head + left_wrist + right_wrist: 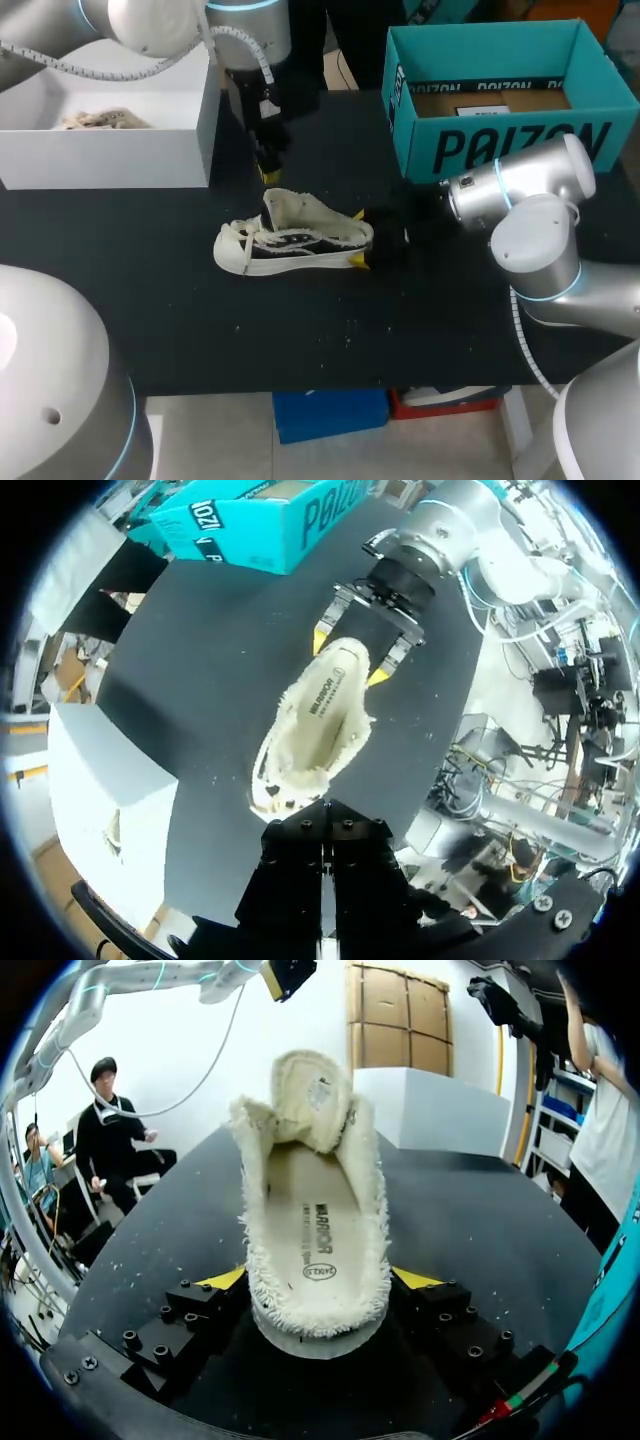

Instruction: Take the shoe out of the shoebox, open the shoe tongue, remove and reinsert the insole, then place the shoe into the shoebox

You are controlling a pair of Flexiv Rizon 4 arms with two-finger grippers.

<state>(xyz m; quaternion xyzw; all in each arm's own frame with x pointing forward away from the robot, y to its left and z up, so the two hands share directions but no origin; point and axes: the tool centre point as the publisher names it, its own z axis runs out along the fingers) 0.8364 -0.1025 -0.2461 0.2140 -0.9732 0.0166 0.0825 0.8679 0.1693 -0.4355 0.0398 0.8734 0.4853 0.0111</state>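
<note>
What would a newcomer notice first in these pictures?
First, the fleece-lined shoe in the middle of the black table, its heel gripped from both sides by the right claw. Behind it, at the table's far right, stands the open teal shoebox; the left claw hangs near the shoe's raised tongue.

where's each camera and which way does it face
head view: above and behind, looking down on the table; both arms enter from the sides.
left wrist view: at the toe of the shoe, facing its heel; left gripper shows, right gripper beyond.
right wrist view: at the heel, facing the toe; right gripper clamps the shoe.
both wrist views share the insole, from opposite ends.
</note>
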